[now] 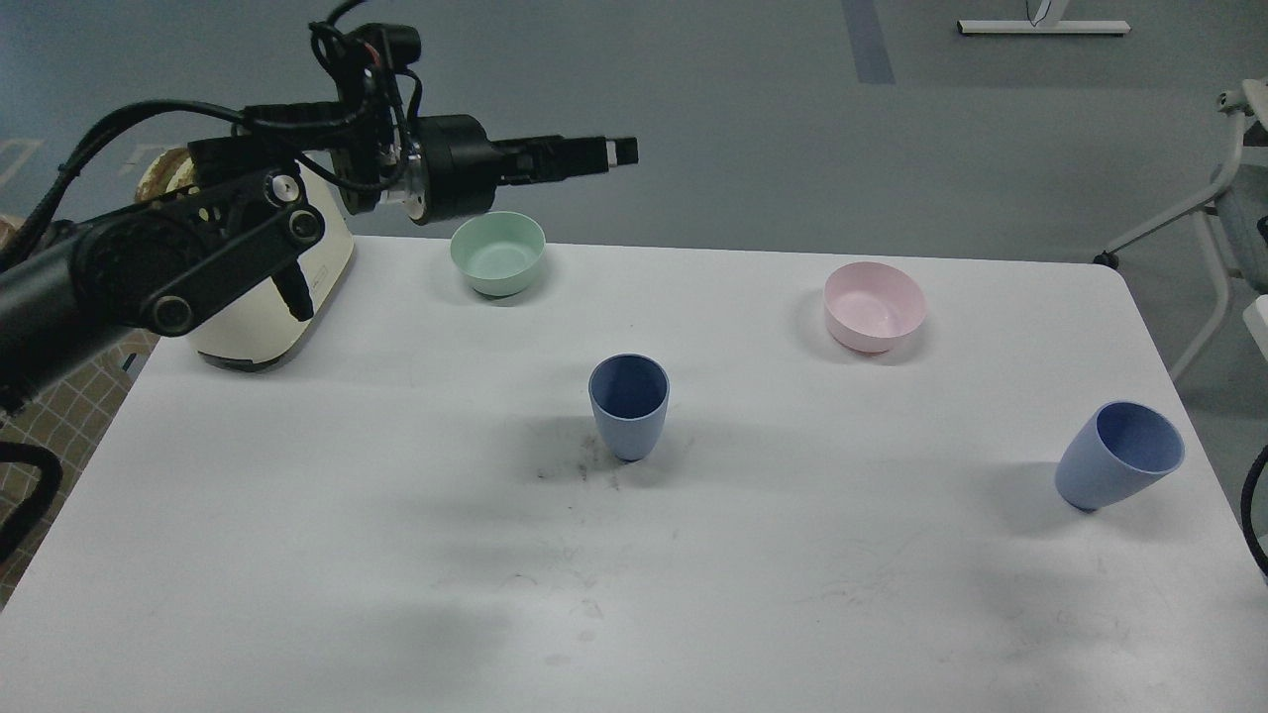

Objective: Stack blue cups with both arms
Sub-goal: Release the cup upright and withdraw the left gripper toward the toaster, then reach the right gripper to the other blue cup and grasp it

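One blue cup point(629, 404) stands upright near the middle of the white table point(396, 515), free of any gripper. The second blue cup point(1119, 456) stands upright near the table's right edge. My left arm is raised high over the back left of the table. Its gripper point(619, 151) points to the right, well above and behind the middle cup, and holds nothing. It is seen side-on, so its fingers cannot be told apart. My right gripper is out of view; only a black cable point(1254, 515) shows at the right edge.
A mint-green bowl point(497, 253) sits at the back, under the left gripper. A pink bowl point(875, 305) sits at the back right. A cream toaster point(272, 317) stands at the back left, partly behind my arm. A white frame point(1214, 208) stands beyond the table's right side.
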Controlling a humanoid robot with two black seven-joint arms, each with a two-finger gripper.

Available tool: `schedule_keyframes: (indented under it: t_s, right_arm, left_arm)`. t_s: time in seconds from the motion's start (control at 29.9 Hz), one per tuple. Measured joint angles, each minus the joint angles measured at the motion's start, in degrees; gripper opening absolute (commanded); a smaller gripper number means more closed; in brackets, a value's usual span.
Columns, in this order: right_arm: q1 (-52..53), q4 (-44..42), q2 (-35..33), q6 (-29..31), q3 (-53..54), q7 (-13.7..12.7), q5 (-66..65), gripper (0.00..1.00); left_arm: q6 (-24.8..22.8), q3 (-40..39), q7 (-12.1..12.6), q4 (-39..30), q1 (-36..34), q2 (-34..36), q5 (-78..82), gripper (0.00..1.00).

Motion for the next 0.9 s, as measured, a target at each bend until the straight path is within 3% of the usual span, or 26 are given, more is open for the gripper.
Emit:
schedule_keyframes:
  t_s: [0.2,0.43,0.57,0.9]
  right_arm:
    - [-0.30,3.94,-6.51,0.01,-0.48,-0.11,-12.55,1.00]
    - [-2.12,6.23,-12.43,0.02,-2.54,0.25,-37.50,1.00]
    - [-5.35,7.97,-15.06,0.02,-4.56,2.95,-46.41,1.00]
    - [-14.09,9.27,-20.68,0.02,-9.26,3.62,-62.64,1.00]
  left_arm:
    - [1.45,-16.03,0.22,0.07,10.24,0.54,-24.95,0.98]
    - [1.10,-33.28,0.94,2.46,20.82,0.07,-35.30,0.98]
    - [1.06,-35.18,2.17,2.87,23.46,0.45,-36.98,0.98]
    - [0.77,-35.51,2.56,11.44,23.97,-0.87,-37.61,0.98]
